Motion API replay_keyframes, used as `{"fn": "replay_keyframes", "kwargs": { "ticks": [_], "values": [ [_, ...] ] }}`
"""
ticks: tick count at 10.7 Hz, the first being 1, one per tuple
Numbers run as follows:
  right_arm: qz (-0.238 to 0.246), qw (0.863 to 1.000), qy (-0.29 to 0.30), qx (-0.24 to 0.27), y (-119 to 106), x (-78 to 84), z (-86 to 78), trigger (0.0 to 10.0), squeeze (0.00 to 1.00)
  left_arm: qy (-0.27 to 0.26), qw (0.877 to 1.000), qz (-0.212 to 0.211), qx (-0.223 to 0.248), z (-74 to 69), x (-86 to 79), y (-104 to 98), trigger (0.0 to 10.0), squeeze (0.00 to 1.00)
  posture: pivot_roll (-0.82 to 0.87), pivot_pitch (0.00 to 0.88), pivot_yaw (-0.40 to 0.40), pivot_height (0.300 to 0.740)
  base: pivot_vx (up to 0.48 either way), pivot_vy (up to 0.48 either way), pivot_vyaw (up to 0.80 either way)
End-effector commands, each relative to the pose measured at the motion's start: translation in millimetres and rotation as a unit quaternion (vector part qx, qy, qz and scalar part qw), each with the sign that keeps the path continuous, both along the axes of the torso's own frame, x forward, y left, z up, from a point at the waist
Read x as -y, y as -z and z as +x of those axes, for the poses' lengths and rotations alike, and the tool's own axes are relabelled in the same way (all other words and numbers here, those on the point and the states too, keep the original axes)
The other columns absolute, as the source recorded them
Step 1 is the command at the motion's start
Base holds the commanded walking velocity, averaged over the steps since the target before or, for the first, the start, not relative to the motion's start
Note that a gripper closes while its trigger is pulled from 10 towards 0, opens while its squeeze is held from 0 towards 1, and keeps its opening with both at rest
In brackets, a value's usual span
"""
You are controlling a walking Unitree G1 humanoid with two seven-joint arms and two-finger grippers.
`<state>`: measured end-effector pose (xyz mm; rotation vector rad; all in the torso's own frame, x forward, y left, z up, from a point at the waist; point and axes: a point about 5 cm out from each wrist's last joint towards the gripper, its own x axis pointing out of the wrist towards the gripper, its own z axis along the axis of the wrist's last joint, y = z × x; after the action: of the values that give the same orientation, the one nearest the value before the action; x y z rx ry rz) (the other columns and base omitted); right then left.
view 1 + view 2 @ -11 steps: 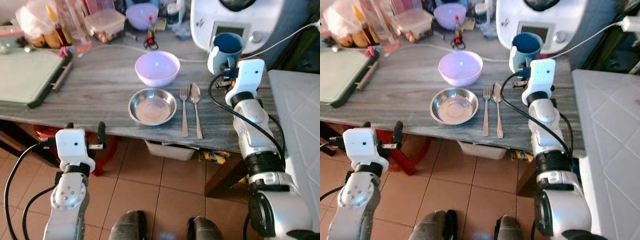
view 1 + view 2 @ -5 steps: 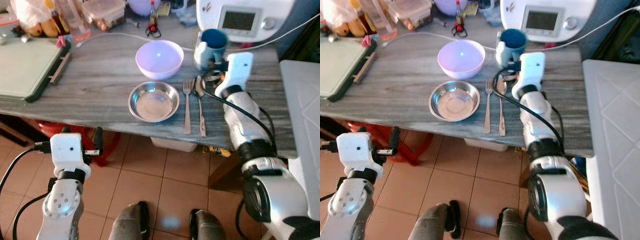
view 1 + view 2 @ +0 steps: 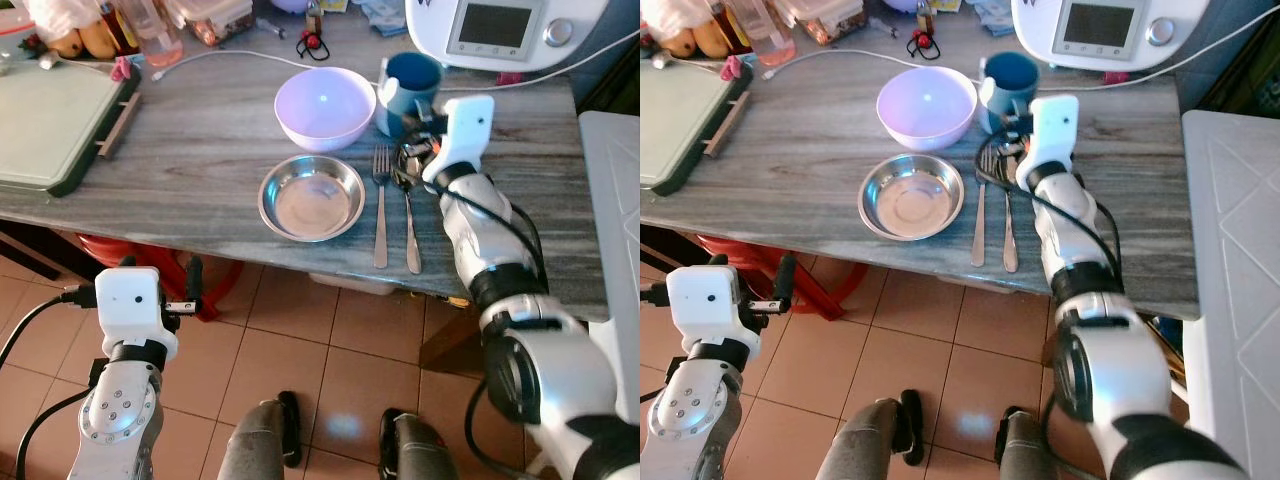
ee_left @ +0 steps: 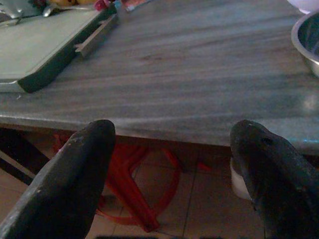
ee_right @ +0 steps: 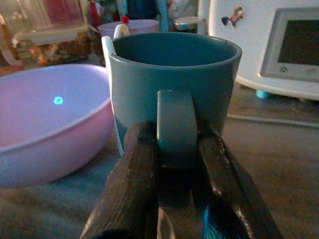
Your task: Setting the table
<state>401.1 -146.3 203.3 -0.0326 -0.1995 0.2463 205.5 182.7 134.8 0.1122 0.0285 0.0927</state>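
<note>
Since a second ago the blue mug (image 3: 408, 83) has travelled leftward with the right gripper (image 5: 169, 164) — it began in front of the white kitchen machine (image 3: 505, 30) and now stands just beside the lilac bowl (image 3: 324, 106), above the fork and spoon. That gripper's two black fingers (image 5: 134, 184) are pinched tight on the mug's handle, one on each side of it, as the right wrist view shows close up. The silver right arm (image 3: 480, 225) reaches in over the table edge, its wrist lying over the top of the spoon (image 3: 411, 228). Next to the spoon, the fork (image 3: 381, 205) lies parallel. Left of the fork sits the steel dish (image 3: 311, 197), near the front edge of the grey wood-grain table (image 3: 200, 150), with the lilac bowl right behind it. Farther left rests a green cutting board (image 3: 50, 125). In front of the table edge, the left gripper (image 4: 172, 149) hangs with its fingers spread wide, holding nothing.
</note>
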Motion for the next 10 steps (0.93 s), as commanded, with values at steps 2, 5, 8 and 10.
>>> {"fn": "replay_keyframes", "kwargs": {
  "ticks": [2,5,8,10],
  "values": [
    [0.006,1.0,-0.026,0.013,-7,-9.1,1.3,10.0,0.0,-0.004,1.0,0.005,-0.004,-4.7,-3.3,-1,10.0,0.0,0.17,0.271,0.099,0.74,0.0,0.0,0.0],
    [-0.022,1.0,-0.015,0.001,2,-4.3,1.1,10.0,0.0,-0.002,1.0,0.002,-0.006,-3.0,-1.0,-1,10.0,0.0,0.16,0.266,0.094,0.74,0.0,0.0,0.0],
    [-0.034,0.999,0.007,0.006,4,10.2,-0.6,10.0,0.94,0.001,1.0,-0.003,-0.004,0.8,2.0,0,10.0,0.0,0.14,0.254,0.09,0.74,0.0,0.0,0.0],
    [-0.039,0.999,0.014,0.005,5,15.0,-1.0,10.0,1.0,0.004,1.0,-0.006,-0.001,3.7,4.2,1,10.0,0.0,0.14,0.245,0.085,0.74,0.0,0.0,0.0]
  ]
}}
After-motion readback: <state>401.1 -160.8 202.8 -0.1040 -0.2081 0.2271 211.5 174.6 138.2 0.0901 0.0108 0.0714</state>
